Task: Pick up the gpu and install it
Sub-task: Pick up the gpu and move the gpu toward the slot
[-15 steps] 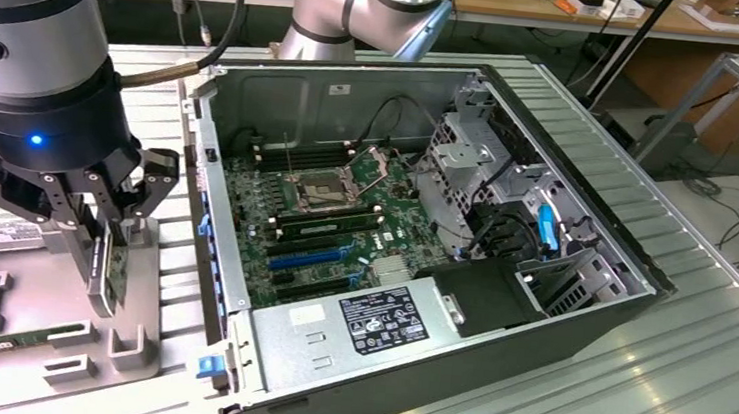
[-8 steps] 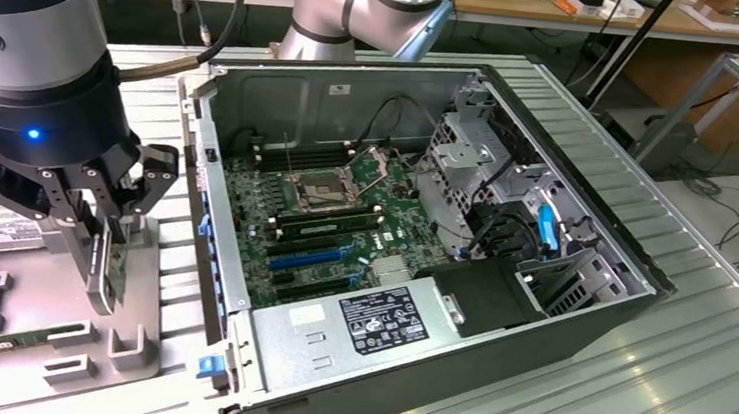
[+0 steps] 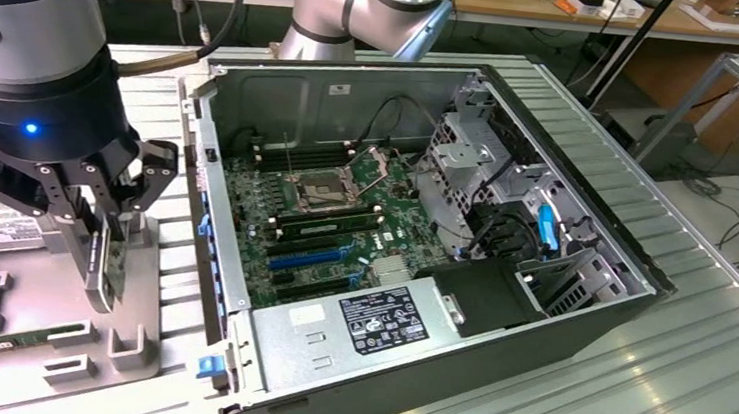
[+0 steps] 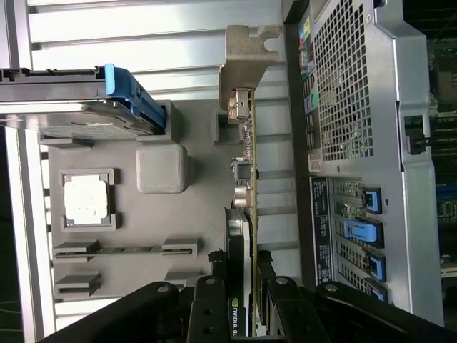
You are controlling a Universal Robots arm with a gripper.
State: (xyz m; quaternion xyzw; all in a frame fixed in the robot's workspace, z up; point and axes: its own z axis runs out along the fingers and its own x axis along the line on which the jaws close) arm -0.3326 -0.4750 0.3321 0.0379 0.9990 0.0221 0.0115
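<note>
The gpu (image 3: 104, 269) is a thin card standing on edge over the grey parts tray (image 3: 131, 327), at the exterior view's left beside the open computer case (image 3: 584, 216). My gripper (image 3: 103, 229) is shut on its upper edge, one finger on each face. In the wrist view the gpu (image 4: 248, 179) runs edge-on from between my gripper (image 4: 243, 282) out to its silver end bracket (image 4: 246, 53). I cannot tell whether the card's lower edge still touches the tray. The motherboard (image 3: 330, 204) lies in the case, its blue expansion slots (image 3: 301, 257) uncovered.
On the tray lie a hard drive (image 4: 86, 121) with a blue latch, a processor chip (image 4: 86, 200) and a memory stick (image 4: 121, 250). The case's perforated rear wall (image 4: 343, 86) stands close beside the card. A power supply (image 3: 373, 323) and drive cage (image 3: 473, 171) sit inside the case.
</note>
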